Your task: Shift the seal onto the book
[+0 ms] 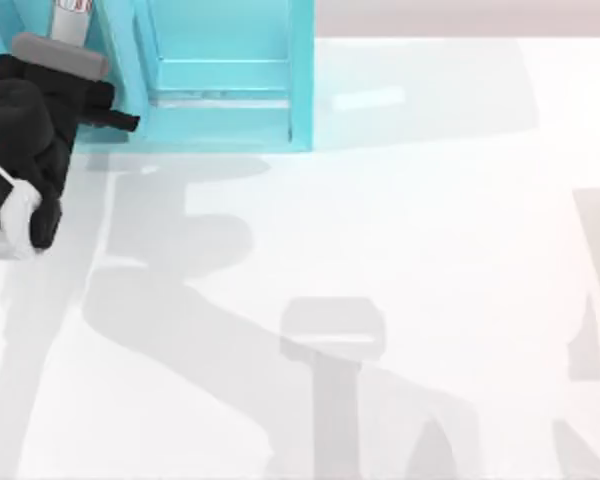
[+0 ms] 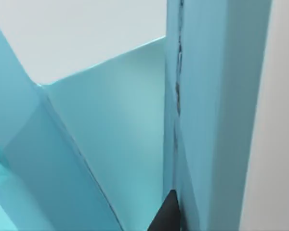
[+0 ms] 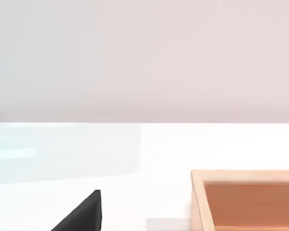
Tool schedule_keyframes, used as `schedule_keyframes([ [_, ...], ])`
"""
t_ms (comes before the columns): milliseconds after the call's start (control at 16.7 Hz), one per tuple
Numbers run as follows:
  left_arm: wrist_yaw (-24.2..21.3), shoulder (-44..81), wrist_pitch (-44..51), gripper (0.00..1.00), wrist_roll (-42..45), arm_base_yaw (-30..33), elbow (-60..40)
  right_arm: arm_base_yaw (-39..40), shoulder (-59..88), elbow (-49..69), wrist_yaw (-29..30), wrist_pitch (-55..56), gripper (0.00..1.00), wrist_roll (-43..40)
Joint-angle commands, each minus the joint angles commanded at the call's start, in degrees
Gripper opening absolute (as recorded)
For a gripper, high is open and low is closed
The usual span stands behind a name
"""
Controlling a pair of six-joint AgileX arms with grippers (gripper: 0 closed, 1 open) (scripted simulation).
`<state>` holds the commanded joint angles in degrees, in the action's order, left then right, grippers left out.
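Note:
The seal and the book are out of view. My left arm reaches in from the table's far left, and my left gripper (image 1: 123,119) points at the light-blue compartment shelf (image 1: 230,110) at the back. In the left wrist view the left gripper (image 2: 166,215) is a black sliver close against an upright shelf wall (image 2: 207,120). A black corner of my right gripper (image 3: 84,215) hangs above the white table (image 3: 135,154).
A white piece with red marking (image 1: 72,6) at the back left edge is part of my left arm. An open tan wooden box (image 3: 198,197) lies on the table close to my right gripper. Arm shadows fall across the white tabletop (image 1: 430,200).

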<state>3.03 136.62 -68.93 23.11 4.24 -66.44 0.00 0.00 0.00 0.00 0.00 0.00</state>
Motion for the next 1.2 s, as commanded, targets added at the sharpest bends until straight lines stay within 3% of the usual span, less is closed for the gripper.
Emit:
schedule_keyframes([
  [720, 0.0, -3.6, 2.6, 0.00, 0.2, 0.1, 2.2, 0.0, 0.0, 0.0, 0.0, 0.0, 1.00, 0.0],
  [1200, 1.2, -36.5, 20.9, 0.00, 0.3, 0.9, 16.2, 0.0, 0.0, 0.0, 0.0, 0.0, 1.00, 0.0],
])
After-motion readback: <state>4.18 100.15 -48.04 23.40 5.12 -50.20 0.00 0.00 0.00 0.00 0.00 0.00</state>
